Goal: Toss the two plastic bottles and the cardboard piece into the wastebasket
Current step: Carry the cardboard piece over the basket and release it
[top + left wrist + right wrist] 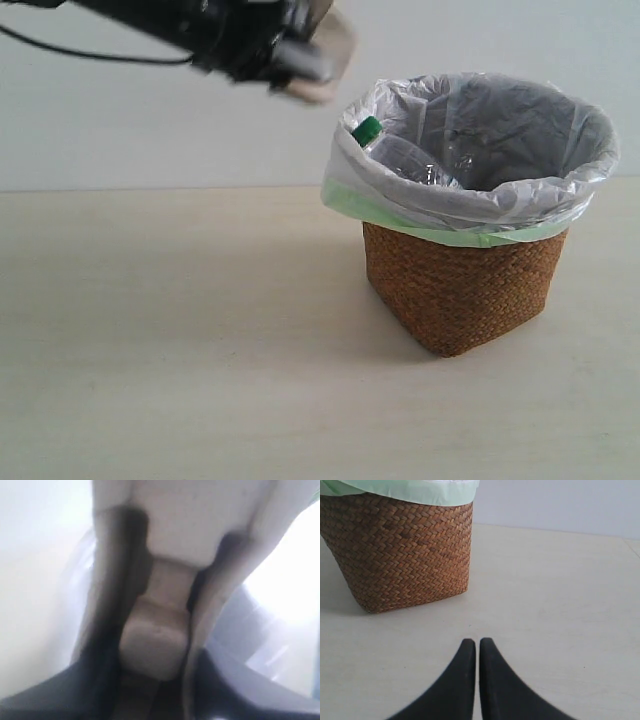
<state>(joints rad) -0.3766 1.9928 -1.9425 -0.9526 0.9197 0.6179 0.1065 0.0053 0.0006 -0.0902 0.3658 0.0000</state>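
Note:
The brown wicker wastebasket (460, 290) with its pale bag stands right of centre on the table. Inside it leans a clear bottle with a green cap (367, 130); the black-capped bottle is hidden. My left gripper (310, 72) hangs blurred in the air just left of the basket's rim, shut on the grey-brown cardboard piece (325, 55). The left wrist view is filled by that cardboard piece (160, 635) between the dark fingers (100, 670). My right gripper (478, 642) is shut and empty, low over the table beside the wastebasket (405, 555).
The pale wooden table (180, 350) spreads left and in front of the basket. A light wall (150, 130) rises behind. The bag's green edge (440, 235) folds over the basket's rim.

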